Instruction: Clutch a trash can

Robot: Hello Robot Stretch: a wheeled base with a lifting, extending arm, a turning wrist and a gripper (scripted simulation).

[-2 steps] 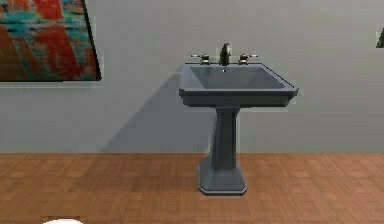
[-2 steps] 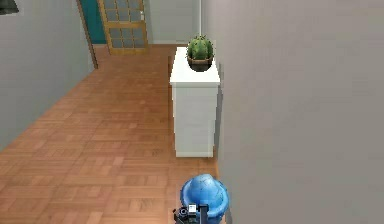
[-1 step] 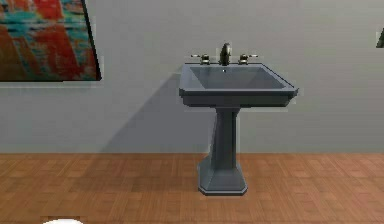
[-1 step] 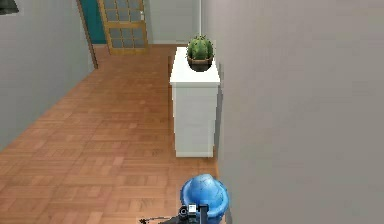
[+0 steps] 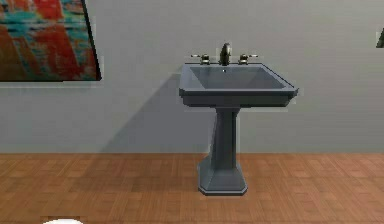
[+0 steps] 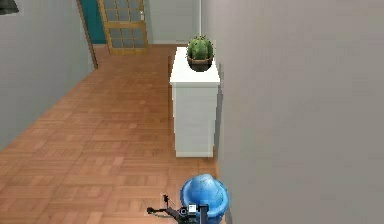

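Arm side view: blob [image 6: 205, 189] at hand [image 6: 158, 210]

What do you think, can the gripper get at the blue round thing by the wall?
Probably yes: the gripper is right at the blue round thing, with nothing between them; the white cabinet stands farther out. Whether they touch, I can't tell.

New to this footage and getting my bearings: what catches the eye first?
Straight ahead stands a blue-grey sink, with a red-and-teal painting at the forward view's upper left. In the arm side view, a plant tops a white cabinet, and a blue round thing lies at the bottom edge near the gripper.
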